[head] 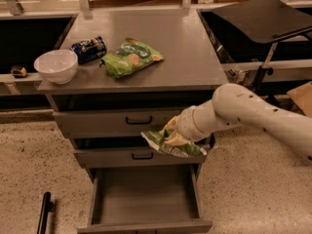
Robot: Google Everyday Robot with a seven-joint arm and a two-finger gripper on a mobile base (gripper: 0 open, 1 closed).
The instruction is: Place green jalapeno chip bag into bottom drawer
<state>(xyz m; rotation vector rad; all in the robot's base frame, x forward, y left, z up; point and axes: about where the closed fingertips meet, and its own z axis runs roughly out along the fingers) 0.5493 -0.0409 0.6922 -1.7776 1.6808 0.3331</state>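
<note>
Your gripper (176, 133) grips the crumpled green jalapeno chip bag (168, 146), held clear of the cabinet so, likely, it can drop into the open bottom drawer (146, 196) below.

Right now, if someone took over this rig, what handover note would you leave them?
Gripper: shut on the chip bag, holding it in the air in front of the middle drawer, over the right side of the open bottom drawer.
Done: bag grasped, drawer pulled open.
Left: lower the bag into the bottom drawer, release it, draw the arm back.
Not part of the job: the other green bag and the bowl on the cabinet top.
</note>
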